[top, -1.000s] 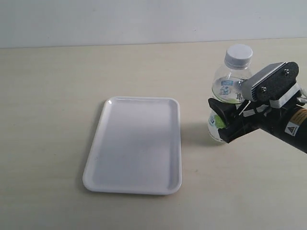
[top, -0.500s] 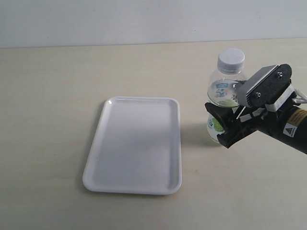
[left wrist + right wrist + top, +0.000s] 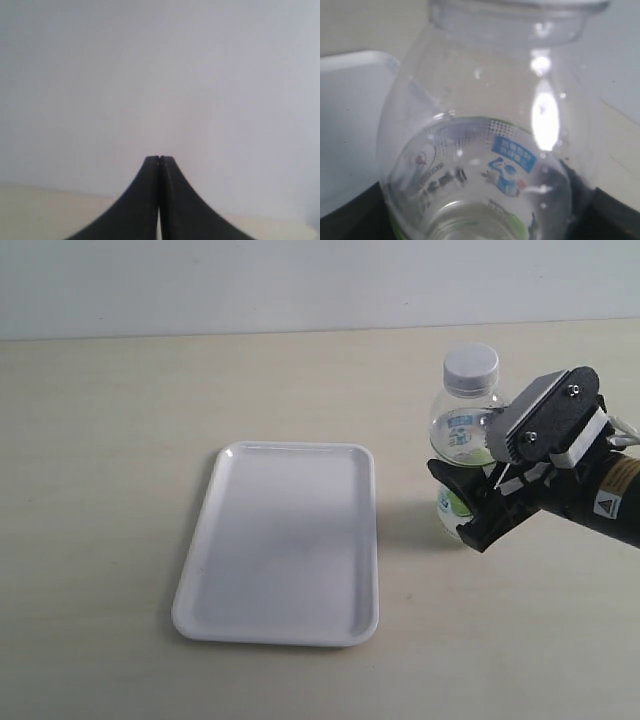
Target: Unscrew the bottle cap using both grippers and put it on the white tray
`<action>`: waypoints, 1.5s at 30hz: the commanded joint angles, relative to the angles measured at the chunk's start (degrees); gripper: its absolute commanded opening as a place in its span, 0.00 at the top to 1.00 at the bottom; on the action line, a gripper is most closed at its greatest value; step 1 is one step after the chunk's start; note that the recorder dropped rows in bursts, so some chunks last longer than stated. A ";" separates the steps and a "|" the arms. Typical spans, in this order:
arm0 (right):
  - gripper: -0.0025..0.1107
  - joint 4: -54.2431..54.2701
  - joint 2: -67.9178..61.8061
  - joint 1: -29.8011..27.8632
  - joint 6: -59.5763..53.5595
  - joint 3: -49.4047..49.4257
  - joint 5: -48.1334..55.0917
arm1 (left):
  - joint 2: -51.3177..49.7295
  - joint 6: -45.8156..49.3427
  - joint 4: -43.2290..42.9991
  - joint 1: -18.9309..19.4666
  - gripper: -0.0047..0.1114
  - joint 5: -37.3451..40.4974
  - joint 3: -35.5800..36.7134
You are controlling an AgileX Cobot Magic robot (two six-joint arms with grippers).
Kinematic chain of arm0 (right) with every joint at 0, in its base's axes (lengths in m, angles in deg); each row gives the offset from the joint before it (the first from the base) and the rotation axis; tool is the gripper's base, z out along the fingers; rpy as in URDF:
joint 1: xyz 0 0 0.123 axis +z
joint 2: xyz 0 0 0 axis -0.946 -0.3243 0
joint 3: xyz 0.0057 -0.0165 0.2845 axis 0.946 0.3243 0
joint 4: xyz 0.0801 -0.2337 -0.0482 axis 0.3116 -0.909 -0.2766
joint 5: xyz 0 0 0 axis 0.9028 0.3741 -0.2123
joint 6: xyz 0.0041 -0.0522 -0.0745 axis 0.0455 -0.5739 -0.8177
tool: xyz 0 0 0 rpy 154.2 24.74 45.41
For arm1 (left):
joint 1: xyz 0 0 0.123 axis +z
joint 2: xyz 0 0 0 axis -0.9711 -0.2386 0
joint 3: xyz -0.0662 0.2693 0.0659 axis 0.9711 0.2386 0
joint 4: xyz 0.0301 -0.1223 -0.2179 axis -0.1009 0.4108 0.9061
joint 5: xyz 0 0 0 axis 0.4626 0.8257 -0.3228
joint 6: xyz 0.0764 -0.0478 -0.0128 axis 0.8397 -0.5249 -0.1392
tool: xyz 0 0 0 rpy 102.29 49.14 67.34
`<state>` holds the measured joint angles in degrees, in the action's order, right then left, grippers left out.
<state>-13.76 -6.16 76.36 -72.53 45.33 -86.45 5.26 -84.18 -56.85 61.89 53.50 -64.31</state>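
Exterior view: the right gripper (image 3: 478, 480) pinches the bottle (image 3: 460, 425) across its label. The bottle stands right of the white tray (image 3: 200, 580), near it but apart. The bottle cap (image 3: 471, 365) is on the neck, which is about upright. The other arm is absent here.

Left wrist view: the left gripper (image 3: 159, 162) is pressed together on nothing, facing a blank wall.

Right wrist view: the bottle fills the frame, with a dark finger at either side.

Recommendation: hold the bottle firm and upright. The left gripper must spread, then centre on the cap's ribbed side.
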 commanded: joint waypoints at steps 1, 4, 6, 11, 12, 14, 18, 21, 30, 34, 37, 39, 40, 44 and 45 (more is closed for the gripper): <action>0.98 -6.76 4.12 0.11 9.37 -3.73 7.55 | 0.31 -3.85 0.40 -0.23 0.96 -10.10 -0.09; 0.98 -6.85 4.53 0.11 9.36 -3.79 8.55 | -1.15 -6.46 0.30 -0.23 0.96 -9.86 -3.06; 0.98 -6.85 4.53 0.11 9.36 -3.79 8.55 | -5.89 -9.23 -4.71 -0.23 0.96 -9.86 -6.39; 0.98 -7.09 4.53 0.11 8.19 -3.79 9.44 | -32.06 -30.78 -34.87 -0.23 0.96 -9.86 -21.35; 0.98 -7.09 4.53 0.11 7.92 -3.79 9.44 | -39.53 -39.19 -46.60 -0.23 0.96 -10.10 -25.65; 0.98 -7.09 4.53 0.11 7.92 -3.79 9.44 | -50.84 -57.04 -67.14 -0.23 0.96 -12.43 -34.15; 0.98 -7.09 4.53 0.11 7.51 -3.79 10.09 | -63.81 -77.78 -92.83 -0.23 0.96 -19.12 -46.04; 0.98 -7.09 4.53 0.11 7.51 -3.79 11.35 | -71.01 -78.06 -92.83 -0.23 0.96 -18.88 -52.26; 0.98 -6.84 4.53 0.11 7.51 -3.79 12.68 | -81.22 -37.82 -92.83 -0.23 0.96 12.14 -57.39; 0.98 -6.50 4.53 0.11 7.51 -3.79 12.79 | -83.23 -23.85 -92.50 -0.23 0.96 23.84 -55.04; 0.98 -6.49 4.53 0.11 7.51 -3.79 12.90 | -84.08 -21.93 -83.88 -0.23 0.96 24.36 -54.56; 0.98 -6.49 4.53 0.11 7.51 -3.79 13.21 | -84.84 -18.31 -74.66 -0.65 0.96 24.11 -54.68; 0.98 -6.49 4.53 0.11 7.51 -3.79 13.33 | -85.11 -14.12 -69.71 -1.18 0.96 24.34 -54.68; 0.98 -6.49 4.53 0.11 7.51 -3.79 13.46 | -87.20 12.78 -47.51 -5.35 0.96 30.40 -55.04; 0.98 -6.49 4.53 0.11 7.51 -3.79 13.46 | -87.80 21.51 -41.96 -6.47 0.96 32.64 -55.70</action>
<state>-20.49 -2.15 76.36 -64.39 41.93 -73.05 -81.00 -83.48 -114.72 58.42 80.49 -119.06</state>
